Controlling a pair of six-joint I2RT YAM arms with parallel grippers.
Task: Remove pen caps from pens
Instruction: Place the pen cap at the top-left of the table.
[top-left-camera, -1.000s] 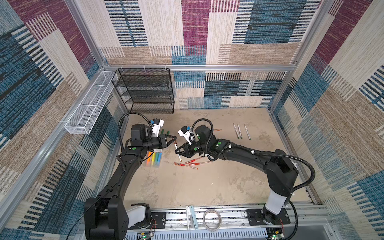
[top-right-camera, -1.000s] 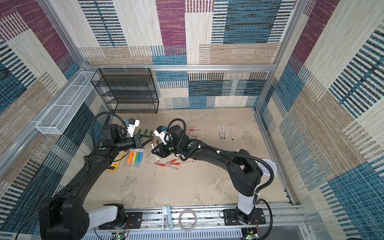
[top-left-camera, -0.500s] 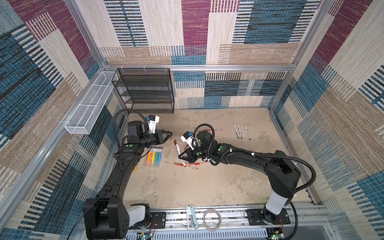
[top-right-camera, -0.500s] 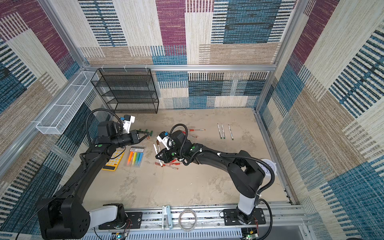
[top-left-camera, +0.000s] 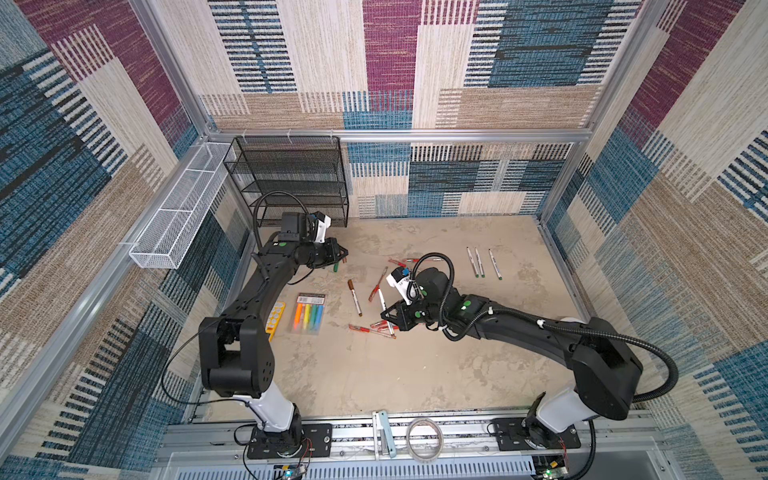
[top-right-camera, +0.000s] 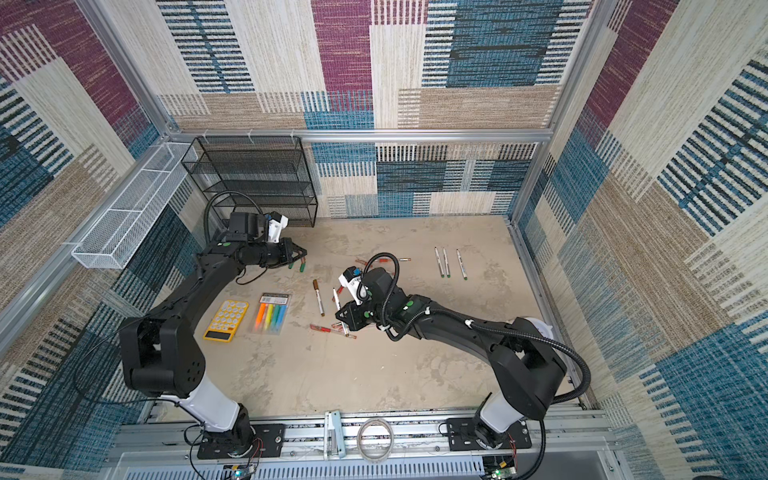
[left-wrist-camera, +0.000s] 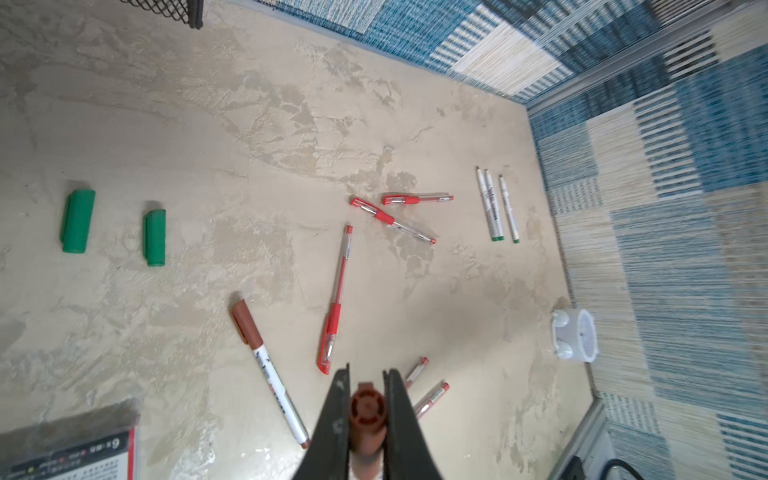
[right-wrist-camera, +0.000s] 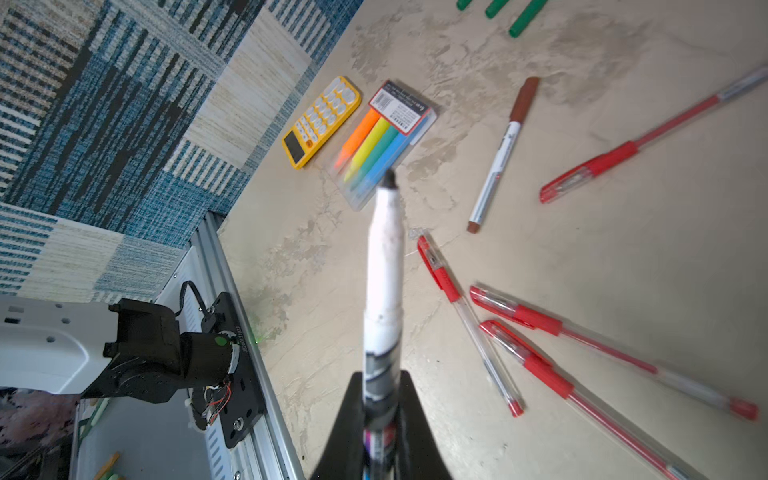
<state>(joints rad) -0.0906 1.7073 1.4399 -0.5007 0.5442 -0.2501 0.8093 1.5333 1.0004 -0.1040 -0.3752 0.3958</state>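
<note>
My left claw (left-wrist-camera: 368, 374) is clamped across the round body of a brown cap (left-wrist-camera: 366, 409). Its open mouth faces the wrist camera, so the cap is off its pen. In a top view the claw hangs beyond the highlighter pack (top-left-camera: 308, 313), on the pack's back-wall side, near three green caps (left-wrist-camera: 78, 220) lying loose on the table. I judge it is there to drop the brown one with them and keep caps apart from pens.

My right claw (right-wrist-camera: 381, 376) is closed low on the barrel of a white pen (right-wrist-camera: 384, 257), above the table on the right-arm side of the pack. That grip leaves the bare dark tip sticking out free.

Between the pack and the held pen lies a brown-capped pen (left-wrist-camera: 272, 374), which I judge the easiest next pick. The red pens (right-wrist-camera: 515, 320) scattered past it keep their caps on. Three green-ended pens (top-left-camera: 478, 262) sit in a neat row well apart from the pack with their tips bare, which looks like my finished pile.
</note>
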